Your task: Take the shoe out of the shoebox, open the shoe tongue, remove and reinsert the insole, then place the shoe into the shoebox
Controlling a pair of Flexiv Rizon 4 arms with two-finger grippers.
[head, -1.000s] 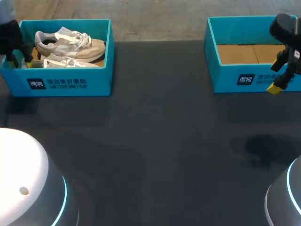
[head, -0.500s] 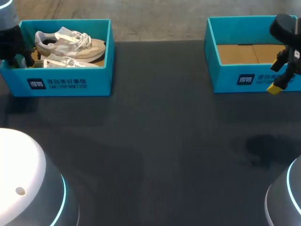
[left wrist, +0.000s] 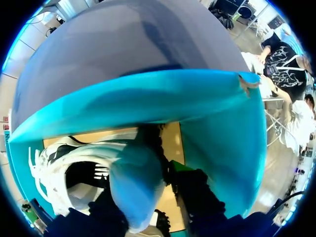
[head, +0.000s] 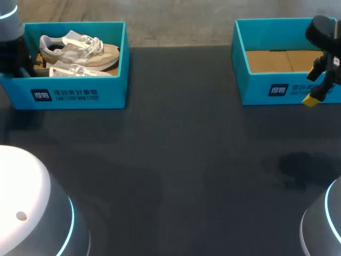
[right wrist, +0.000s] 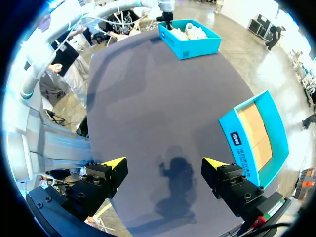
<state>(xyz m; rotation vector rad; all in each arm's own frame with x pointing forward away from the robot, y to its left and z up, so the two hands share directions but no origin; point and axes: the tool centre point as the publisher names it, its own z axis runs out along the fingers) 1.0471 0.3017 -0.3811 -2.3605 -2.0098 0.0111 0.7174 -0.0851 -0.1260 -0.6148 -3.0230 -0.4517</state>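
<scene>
- Your left arm (head: 9, 32) comes in at the far left corner and goes down into the left end of the left box (head: 74, 95).
- The left box stands at the far left of the table (head: 176, 160), and the shoes (head: 80, 49) lie inside it, one behind the other, toes towards the box's right end.
- In the left wrist view, your left gripper (left wrist: 150, 212) is down inside the box, and a shoe's pale heel (left wrist: 136, 182) sits right at it, with white laces (left wrist: 42, 168) off to one side.
- You cannot tell from these views whether the left gripper has hold of that heel or is only resting close to it.
- Your right gripper (right wrist: 164, 163) hangs above bare table with its jaws spread wide and nothing between them.
- In the head view, one yellow tip (head: 310, 100) of it shows in front of the right box (head: 266, 90), near that box's right end.
- The right box stands at the far right of the table, well apart from the left one, and only its brown cardboard floor (head: 272, 60) shows inside.
</scene>
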